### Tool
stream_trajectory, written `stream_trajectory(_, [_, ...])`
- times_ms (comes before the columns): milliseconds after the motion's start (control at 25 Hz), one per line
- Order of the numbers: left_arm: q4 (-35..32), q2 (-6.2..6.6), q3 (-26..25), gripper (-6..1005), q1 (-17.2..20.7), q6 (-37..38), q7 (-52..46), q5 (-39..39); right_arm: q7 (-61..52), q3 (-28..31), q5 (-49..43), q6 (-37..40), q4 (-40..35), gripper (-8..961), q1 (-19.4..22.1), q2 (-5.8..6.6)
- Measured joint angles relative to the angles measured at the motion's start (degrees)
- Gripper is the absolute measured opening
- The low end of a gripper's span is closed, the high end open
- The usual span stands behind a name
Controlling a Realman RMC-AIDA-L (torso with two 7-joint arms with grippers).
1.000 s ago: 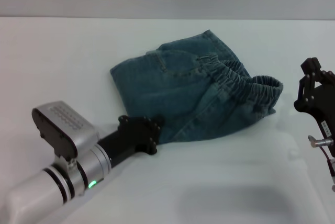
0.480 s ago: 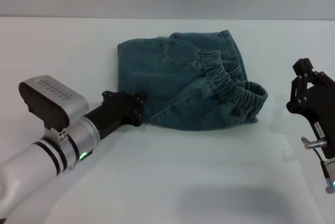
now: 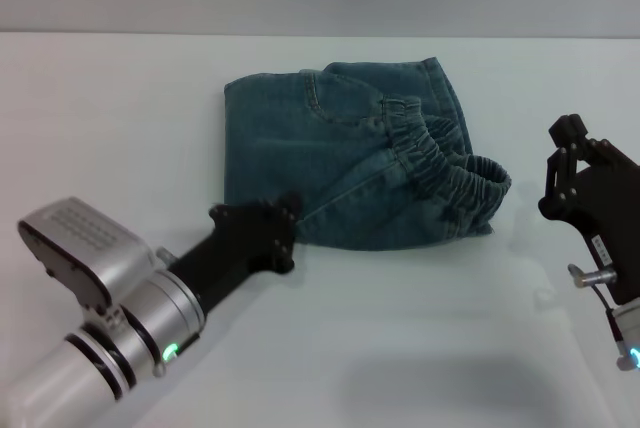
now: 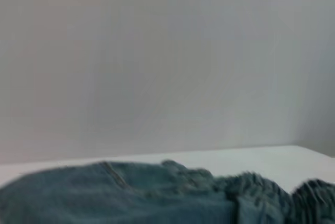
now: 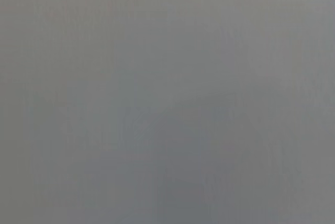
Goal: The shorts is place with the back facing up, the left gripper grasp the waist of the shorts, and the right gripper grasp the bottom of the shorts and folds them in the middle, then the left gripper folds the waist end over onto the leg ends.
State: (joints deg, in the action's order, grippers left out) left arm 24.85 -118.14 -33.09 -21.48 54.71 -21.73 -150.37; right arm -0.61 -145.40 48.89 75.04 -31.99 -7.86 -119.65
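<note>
Lying folded near the middle of the white tabletop (image 3: 400, 348), toward its far edge, the denim shorts (image 3: 330, 168) show the ruffled waist of the shorts (image 3: 455, 163) bunched on the side nearer the table's right edge. The left gripper (image 3: 285, 233) sits at the bundle's near left corner, raised just above the fabric, though whether its jaws are apart or closed cannot be told. Off near the right edge, the right gripper (image 3: 570, 163) hangs well apart from the cloth, its grip equally unreadable.
</note>
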Motion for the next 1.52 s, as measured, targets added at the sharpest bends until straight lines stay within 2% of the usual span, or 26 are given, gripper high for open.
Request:
stream_trajectory(160, [0.4,-0.21,2.1,94,-0.2,-1.8,0.0,-0.1,0.0,0.0,0.0,-0.9,0.0,46,-0.4,0.12])
stream_trajectory(360, [0.2,0.11,1.5,103,-1.2,-3.9,-0.8,0.0,0.0,0.0,0.0,-1.2,-0.1,47,-0.6,0.19])
stream_trajectory(600, [-1.7,0.01,0.8,114,-4.6,-7.6,-0.8,0.2,0.0,0.0,0.0,-1.2,-0.3,48,-0.3,0.09])
stream_trajectory(1240, [-7.1,-0.22,-2.5,143,-10.4,-8.5,-0.1,0.3,0.3,0.3,0.0,-1.8,-0.6,51,0.0,-0.06])
stream_trajectory(1360, [-7.1,-0.21,-5.1,148,-9.3,-5.8,2.8,0.4,1.5,1.3,0.2,-1.8,0.1,52,0.0,-0.01])
stream_trajectory(1520, [-5.9,-0.39,-13.7,155,-3.6,3.6,15.8,0.5,7.4,4.3,4.4,0.1,2.0,52,0.6,0.02])
